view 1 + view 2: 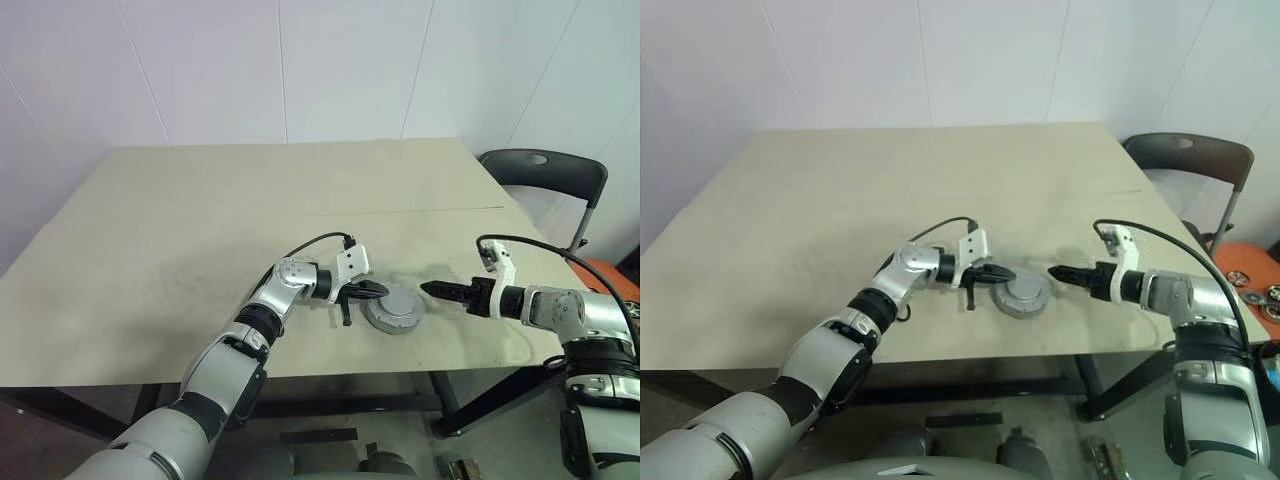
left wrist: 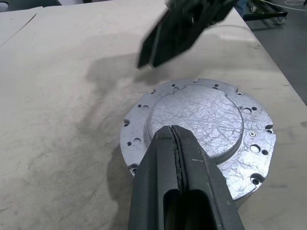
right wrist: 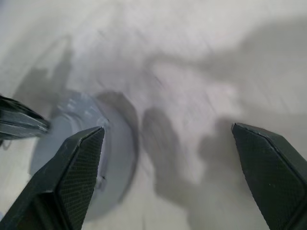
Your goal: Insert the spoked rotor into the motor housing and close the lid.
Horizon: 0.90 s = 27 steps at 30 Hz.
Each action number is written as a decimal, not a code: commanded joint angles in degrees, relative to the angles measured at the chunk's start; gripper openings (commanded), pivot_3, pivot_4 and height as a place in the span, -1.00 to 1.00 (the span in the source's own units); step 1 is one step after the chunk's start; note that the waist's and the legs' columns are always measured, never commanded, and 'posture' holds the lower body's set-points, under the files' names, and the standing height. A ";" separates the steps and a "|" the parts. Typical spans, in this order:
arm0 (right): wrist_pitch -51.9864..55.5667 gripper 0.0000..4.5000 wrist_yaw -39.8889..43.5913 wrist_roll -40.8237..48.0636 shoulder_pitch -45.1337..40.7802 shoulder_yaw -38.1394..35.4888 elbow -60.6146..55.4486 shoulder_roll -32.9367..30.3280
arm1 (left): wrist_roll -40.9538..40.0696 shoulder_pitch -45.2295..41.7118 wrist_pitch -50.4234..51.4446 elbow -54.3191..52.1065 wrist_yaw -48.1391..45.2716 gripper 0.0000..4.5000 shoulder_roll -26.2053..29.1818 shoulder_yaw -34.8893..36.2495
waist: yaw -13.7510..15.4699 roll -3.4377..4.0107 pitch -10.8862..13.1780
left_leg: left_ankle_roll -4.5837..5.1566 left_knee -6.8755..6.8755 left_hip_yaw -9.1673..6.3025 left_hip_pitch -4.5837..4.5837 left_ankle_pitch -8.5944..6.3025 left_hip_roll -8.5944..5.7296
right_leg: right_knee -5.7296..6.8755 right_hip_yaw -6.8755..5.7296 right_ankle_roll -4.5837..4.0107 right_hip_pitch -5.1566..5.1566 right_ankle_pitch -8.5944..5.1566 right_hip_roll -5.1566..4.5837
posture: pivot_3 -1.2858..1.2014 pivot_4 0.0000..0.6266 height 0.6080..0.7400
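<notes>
The lid (image 1: 395, 310), a round grey metal disc with a raised centre and small holes round its flange, lies flat near the table's front edge. It shows close up in the left wrist view (image 2: 196, 120). My left gripper (image 1: 372, 291) is shut, with its tip (image 2: 171, 130) over the lid's left rim and nothing between the fingers. My right gripper (image 1: 432, 290) hovers just right of the lid, apart from it. Its fingers (image 3: 81, 163) stand wide open and empty. The motor housing and the spoked rotor are hidden.
The beige table (image 1: 200, 220) stretches far back and left, with a thin seam across its right half. A dark chair (image 1: 545, 165) stands past the table's right rear corner. An orange surface with metal parts (image 1: 1252, 280) lies on the floor at the right.
</notes>
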 commanded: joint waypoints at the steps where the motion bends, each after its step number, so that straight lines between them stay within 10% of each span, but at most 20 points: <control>1: 5.21 0.97 -0.55 1.23 -0.36 -0.51 -1.51 -1.36 | 3.37 2.59 2.21 2.98 -1.73 -1.00 -0.02 -3.30 | 0.05 -0.02 0.00 | 0.00 0.00 0.01 0.01 0.00 0.00 | -0.01 -0.01 0.00 -0.03 0.00 0.00 | 0.03 -1.00 1.00; 19: 22.48 0.97 5.01 11.04 4.93 4.78 -15.41 -2.77 | 4.64 0.94 1.31 2.90 -2.50 -1.00 3.09 -4.37 | -0.47 -0.03 0.01 | 0.01 0.01 0.04 0.07 -0.01 0.02 | 0.06 -0.03 0.26 0.04 -0.15 0.09 | 0.03 -1.00 1.00; 27: 26.39 0.97 -8.30 11.50 -0.87 -7.93 -13.21 14.12 | 4.99 0.38 0.85 2.58 -2.37 -1.00 3.45 -4.32 | -2.02 -0.23 0.07 | 0.01 0.10 0.02 0.17 -0.01 0.09 | 0.32 0.08 0.28 0.10 -0.16 0.13 | 0.03 -1.00 1.00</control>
